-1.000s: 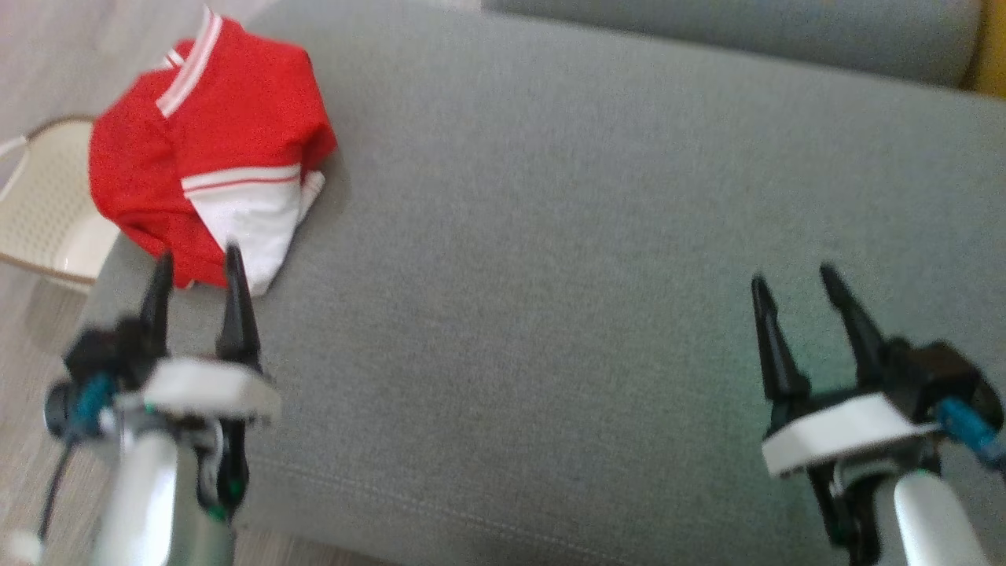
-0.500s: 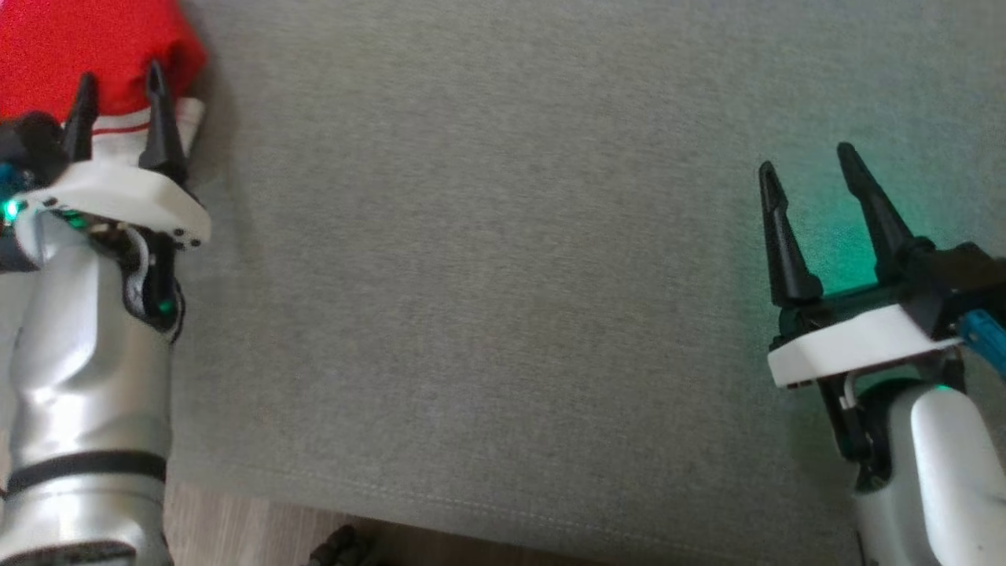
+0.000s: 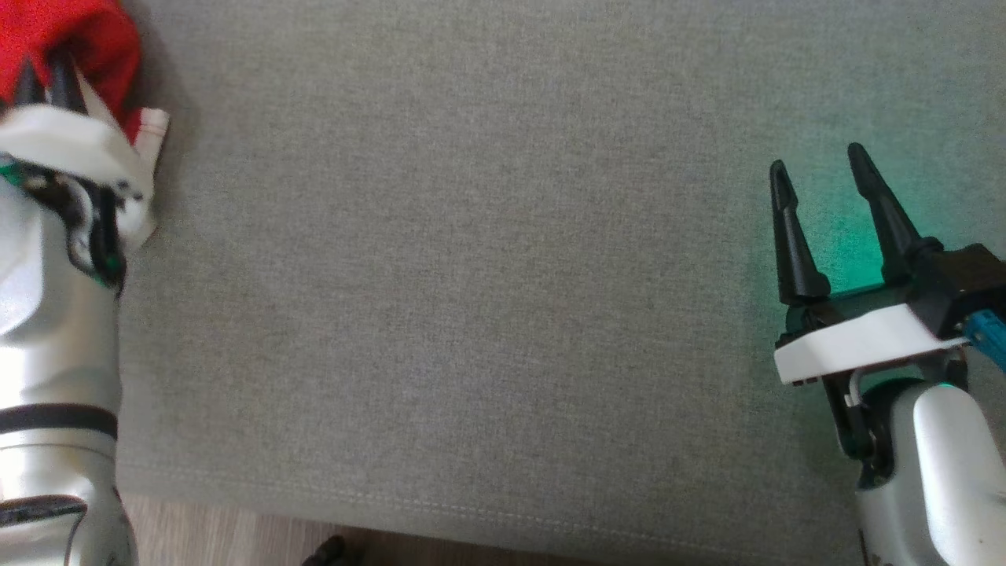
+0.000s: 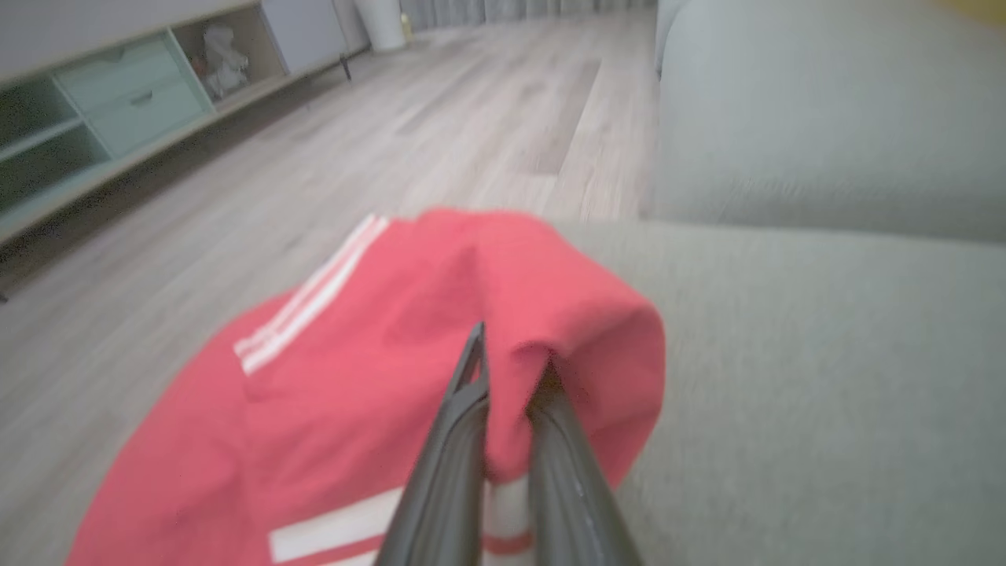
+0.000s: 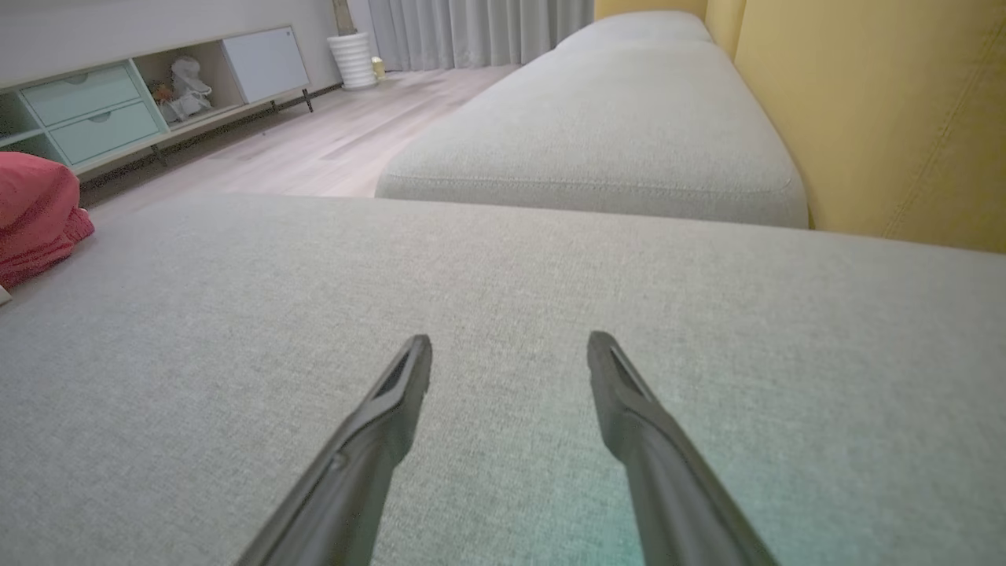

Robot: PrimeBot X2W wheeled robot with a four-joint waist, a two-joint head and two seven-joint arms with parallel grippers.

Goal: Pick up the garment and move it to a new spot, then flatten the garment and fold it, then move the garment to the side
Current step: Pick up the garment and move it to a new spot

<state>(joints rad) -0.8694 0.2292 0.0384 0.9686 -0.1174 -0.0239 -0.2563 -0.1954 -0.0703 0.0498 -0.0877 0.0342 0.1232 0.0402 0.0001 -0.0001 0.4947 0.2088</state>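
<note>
Left fingers (image 4: 471, 417): the 2 dark fingers are pinching a raised fold of red fabric between them, closed down to a narrow gap that the cloth is filling.
Left gripper (image 4: 507, 369): it is biting a ridge near the top of the heap, likely so that the whole piece lifts in 1 pull.
Garment (image 4: 377, 369): a red jersey with white stripes is lying bunched at the left end of the grey sofa cushion (image 3: 487, 275), next to the wood floor (image 4: 377, 149).
Right fingers (image 5: 393, 409): the 2 fingers are standing well apart, holding nothing.
Right gripper (image 5: 509, 350): it is hovering over bare cushion, well apart from the jersey (image 5: 35, 208), probably waiting to help flatten.
Step, as judged: the pick-up is beginning; the open middle of the cushion is offering room for spreading.
</note>
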